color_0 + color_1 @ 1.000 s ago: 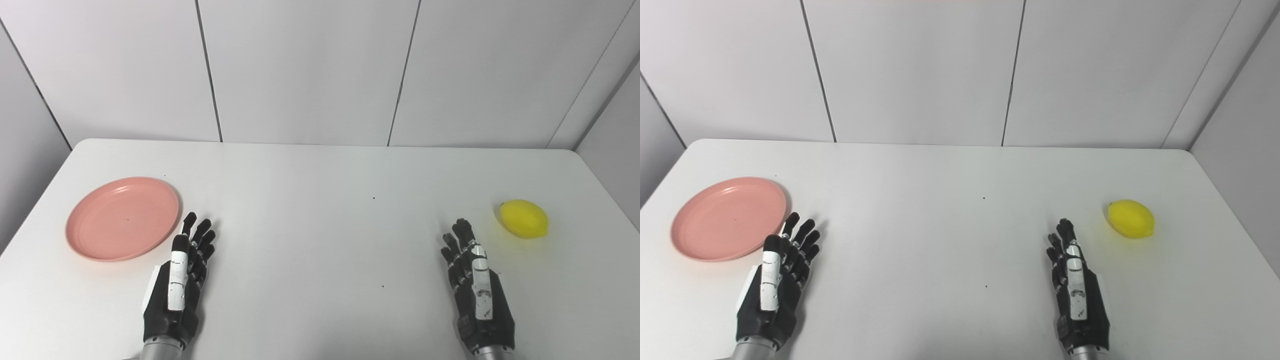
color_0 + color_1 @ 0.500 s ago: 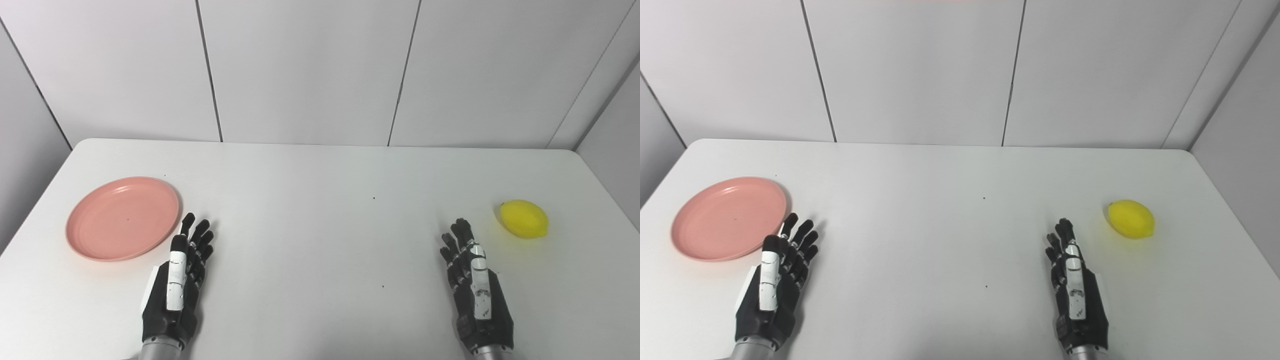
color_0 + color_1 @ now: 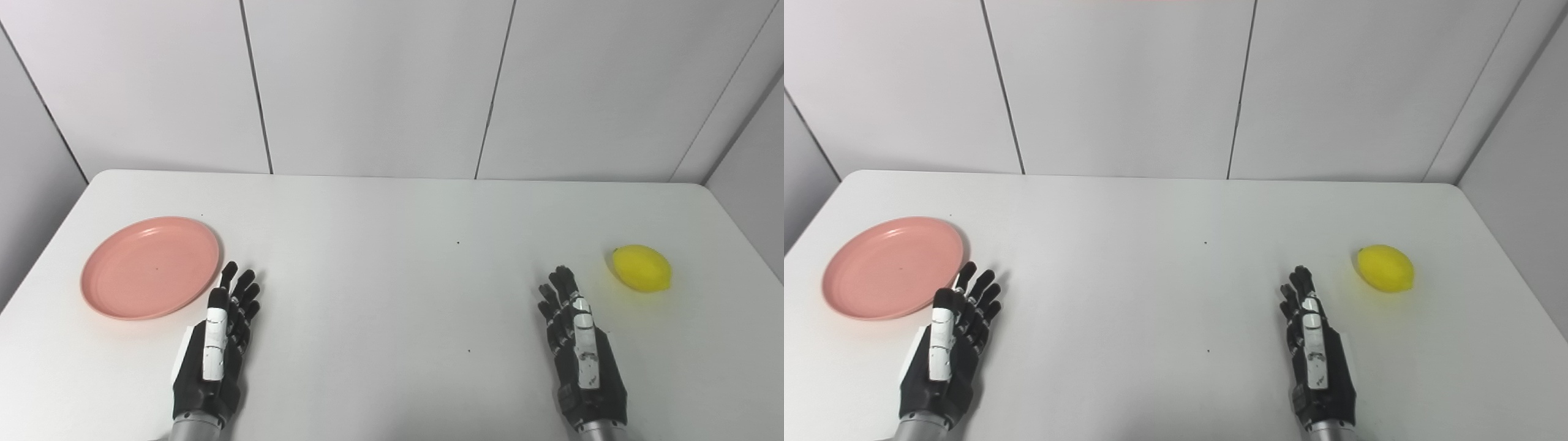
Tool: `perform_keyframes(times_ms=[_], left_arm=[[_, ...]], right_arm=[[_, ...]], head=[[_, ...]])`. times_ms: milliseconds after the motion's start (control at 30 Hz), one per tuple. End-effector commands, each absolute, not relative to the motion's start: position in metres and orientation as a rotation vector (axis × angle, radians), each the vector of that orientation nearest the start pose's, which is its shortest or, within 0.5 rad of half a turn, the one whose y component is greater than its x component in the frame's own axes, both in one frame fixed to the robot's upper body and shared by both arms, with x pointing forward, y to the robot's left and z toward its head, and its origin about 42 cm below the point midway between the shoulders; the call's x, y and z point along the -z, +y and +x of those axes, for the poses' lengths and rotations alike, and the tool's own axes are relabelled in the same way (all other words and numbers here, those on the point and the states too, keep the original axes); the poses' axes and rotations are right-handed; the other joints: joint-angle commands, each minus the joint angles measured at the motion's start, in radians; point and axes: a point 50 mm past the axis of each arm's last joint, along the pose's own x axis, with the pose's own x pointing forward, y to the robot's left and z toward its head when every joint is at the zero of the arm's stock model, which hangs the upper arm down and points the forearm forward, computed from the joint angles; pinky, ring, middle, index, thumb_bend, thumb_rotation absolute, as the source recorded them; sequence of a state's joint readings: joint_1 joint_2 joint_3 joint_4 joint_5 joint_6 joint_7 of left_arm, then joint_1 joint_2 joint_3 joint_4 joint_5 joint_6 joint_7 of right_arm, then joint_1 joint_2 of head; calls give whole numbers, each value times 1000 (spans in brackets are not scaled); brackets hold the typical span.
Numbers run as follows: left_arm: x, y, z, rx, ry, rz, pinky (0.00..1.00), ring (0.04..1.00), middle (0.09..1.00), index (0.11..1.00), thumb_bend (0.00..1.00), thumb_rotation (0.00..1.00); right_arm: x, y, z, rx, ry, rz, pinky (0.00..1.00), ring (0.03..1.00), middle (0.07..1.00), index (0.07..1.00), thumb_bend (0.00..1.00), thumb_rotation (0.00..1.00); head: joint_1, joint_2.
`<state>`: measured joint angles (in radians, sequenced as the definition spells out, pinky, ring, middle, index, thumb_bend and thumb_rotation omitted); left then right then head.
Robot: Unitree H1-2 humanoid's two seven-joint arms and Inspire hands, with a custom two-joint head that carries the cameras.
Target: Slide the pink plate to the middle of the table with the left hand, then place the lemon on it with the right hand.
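The pink plate (image 3: 150,267) lies flat at the left side of the white table (image 3: 392,220), with nothing on it. My left hand (image 3: 213,353) rests low just right of and below the plate, fingers stretched out and apart, holding nothing; its fingertips stop just short of the plate's rim. The yellow lemon (image 3: 642,267) lies on the table at the far right. My right hand (image 3: 580,351) sits left of and below the lemon, fingers extended, empty and not touching the fruit.
White wall panels (image 3: 380,86) stand behind the table's far edge. A few tiny dark specks (image 3: 457,242) dot the tabletop between the hands.
Both hands are in almost the same place as before. The plate and the lemon have not moved.
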<state>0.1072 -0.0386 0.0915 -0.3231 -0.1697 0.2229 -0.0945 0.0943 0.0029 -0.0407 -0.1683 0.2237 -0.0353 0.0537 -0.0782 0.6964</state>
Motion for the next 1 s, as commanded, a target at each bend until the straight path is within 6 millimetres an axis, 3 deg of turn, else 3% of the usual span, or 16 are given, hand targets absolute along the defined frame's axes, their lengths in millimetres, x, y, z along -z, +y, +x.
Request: perform_keyframes(times_ms=[0,967], left_arm=[[-150,235,243,27,-45,-156,1000,978,971,996,866,939],[-150,235,242,33,-40,-153,1000,976,973,999,870,938]], right_arm=[[-130,-222,256,6,-165,218,990,966,975,955,708,915],[-131,-223,254,4,-164,232,998,961,977,954,706,915]], head=[[3,2],[7,4]])
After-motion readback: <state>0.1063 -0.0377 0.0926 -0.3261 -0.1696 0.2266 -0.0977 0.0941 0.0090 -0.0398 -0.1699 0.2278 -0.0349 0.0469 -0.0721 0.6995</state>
